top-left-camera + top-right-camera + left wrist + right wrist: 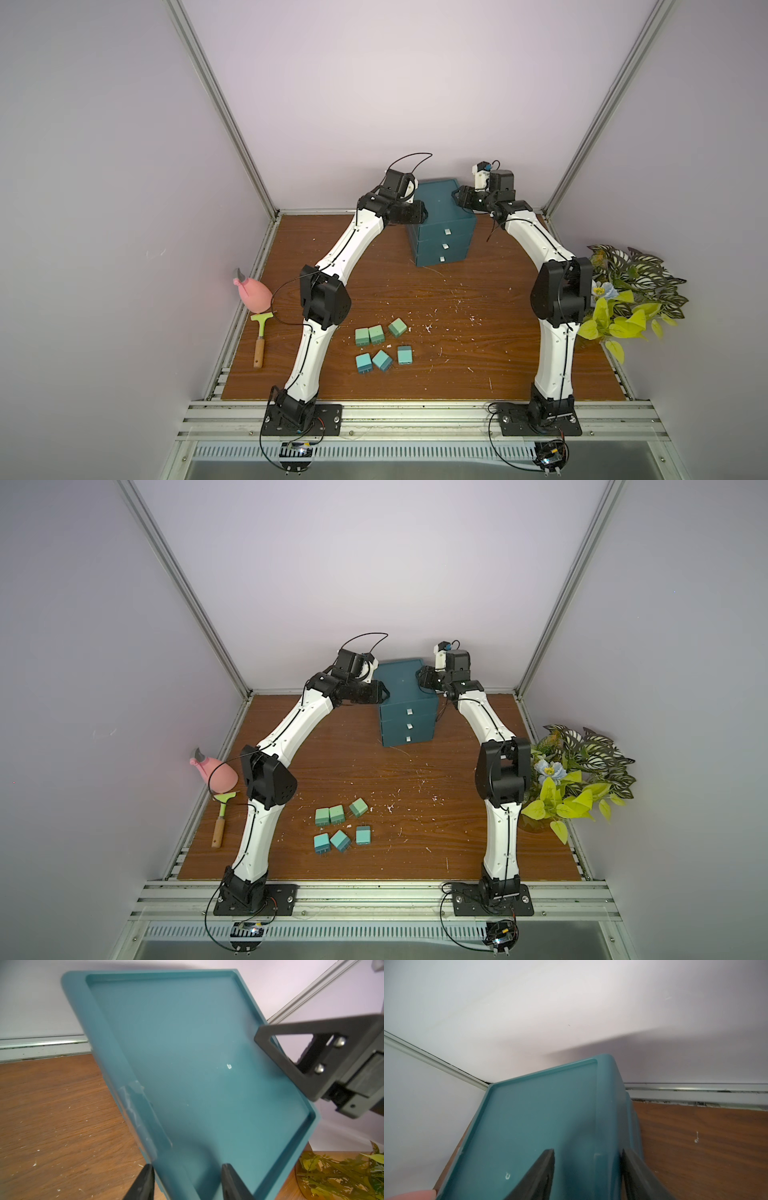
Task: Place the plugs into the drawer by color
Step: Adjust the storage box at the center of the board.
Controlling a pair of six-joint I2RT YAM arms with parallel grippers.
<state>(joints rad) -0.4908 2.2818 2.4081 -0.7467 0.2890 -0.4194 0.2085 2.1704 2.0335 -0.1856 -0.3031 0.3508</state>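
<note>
The dark teal drawer [440, 208] [405, 683] stands at the back of the table, its three drawers pushed in. Three light green plugs [377, 334] [337, 814] and three turquoise plugs [382, 360] [340, 840] lie loose near the front, far from both grippers. My left gripper [420, 212] [188, 1178] is open, one finger outside the chest's left top edge [145, 1126] and one over the top. My right gripper [457, 195] [588, 1167] is open and straddles the right top edge [608, 1105] the same way. Neither gripper holds a plug.
A pink pear-shaped toy [254, 295] and a green scraper with a wooden handle [262, 340] lie at the table's left edge. A leafy plant [623, 299] stands at the right edge. White flecks dot the wooden table [457, 353]. Walls close in behind the chest.
</note>
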